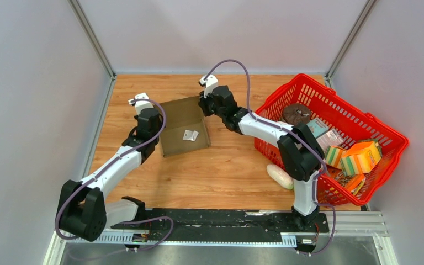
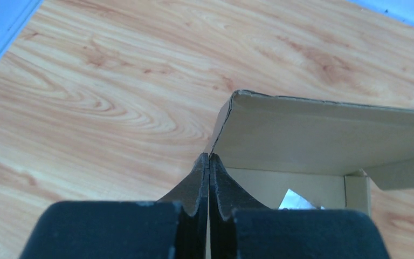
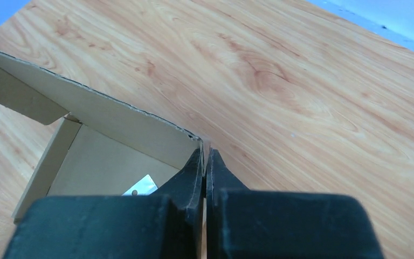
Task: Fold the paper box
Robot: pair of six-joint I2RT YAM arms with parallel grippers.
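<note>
A wood-grain table top fills the scene, light brown with darker swirls, evenly lit with only soft shadows on it. Plain pale grey walls close it in on the left, the far side and the right, and silver metal posts run up the two far corners. Along the near edge lies a ribbed silver rail, and below that a strip of dull grey metal.

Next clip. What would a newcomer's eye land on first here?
The brown paper box sits open in the middle of the wooden table, with the left gripper and right gripper each pinched shut on its left and right sides. To the right stands a bright red basket crammed with colourful items.
</note>
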